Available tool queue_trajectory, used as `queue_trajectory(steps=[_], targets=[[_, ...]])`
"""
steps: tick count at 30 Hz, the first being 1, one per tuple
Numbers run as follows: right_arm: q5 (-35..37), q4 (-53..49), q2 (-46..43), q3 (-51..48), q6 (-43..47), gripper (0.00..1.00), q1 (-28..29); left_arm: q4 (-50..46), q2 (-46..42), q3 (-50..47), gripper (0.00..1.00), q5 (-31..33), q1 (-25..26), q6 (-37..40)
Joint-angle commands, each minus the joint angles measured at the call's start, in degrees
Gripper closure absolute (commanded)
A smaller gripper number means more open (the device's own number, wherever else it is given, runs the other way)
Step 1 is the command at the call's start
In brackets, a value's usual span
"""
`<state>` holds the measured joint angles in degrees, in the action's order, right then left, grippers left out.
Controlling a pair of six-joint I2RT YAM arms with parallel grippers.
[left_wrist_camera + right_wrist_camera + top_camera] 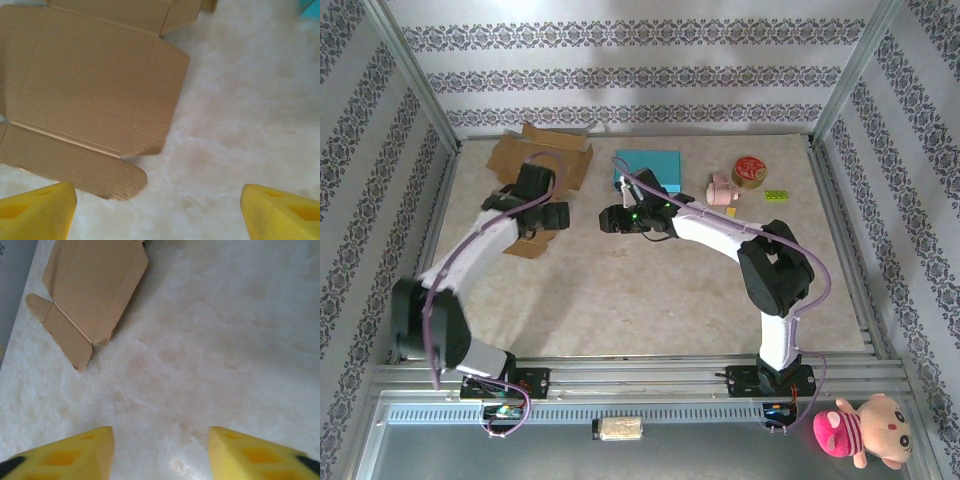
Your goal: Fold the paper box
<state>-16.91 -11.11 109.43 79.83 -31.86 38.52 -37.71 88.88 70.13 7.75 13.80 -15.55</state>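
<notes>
The paper box (552,150) is a flat, unfolded sheet of brown cardboard at the back left of the table, with one flap (526,246) showing past the left arm. In the left wrist view the paper box (90,85) lies spread out with its creases and flaps showing. My left gripper (159,215) hovers over the table just beside its rounded flap, open, its yellow fingers (35,212) wide apart with nothing between them. My right gripper (161,455) is open over bare table, and the paper box (95,290) lies ahead to its left. From above, the right gripper (612,218) points left toward the left gripper (546,214).
A teal box (648,170) sits behind the right gripper. A pink object (723,190), a round red tin (750,170) and a small green brick (776,195) lie at the back right. Patterned walls and metal frame posts enclose the table. A pink plush toy (860,430) sits off the near right corner.
</notes>
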Motion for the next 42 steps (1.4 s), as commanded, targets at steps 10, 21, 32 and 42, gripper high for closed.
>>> queue_trajectory(steps=[10,21,32,42], targets=[[6.1,2.8,-16.9,-14.6,-0.6,0.25,-2.2,-10.0,34.9,26.0,0.26,18.8,3.9,13.3],[3.9,3.8,-21.7,-18.2,-1.6,0.24,-4.7,-7.1,40.8,26.0,0.78,30.4,3.8,16.8],[4.9,3.2,-27.6,-19.1,-2.5,0.22,-6.4,-10.6,33.3,22.3,1.0,23.6,4.7,11.7],[1.7,1.3,-33.0,-22.7,-3.3,0.2,-18.6,-18.5,17.2,14.1,1.0,-2.6,19.3,-13.1]])
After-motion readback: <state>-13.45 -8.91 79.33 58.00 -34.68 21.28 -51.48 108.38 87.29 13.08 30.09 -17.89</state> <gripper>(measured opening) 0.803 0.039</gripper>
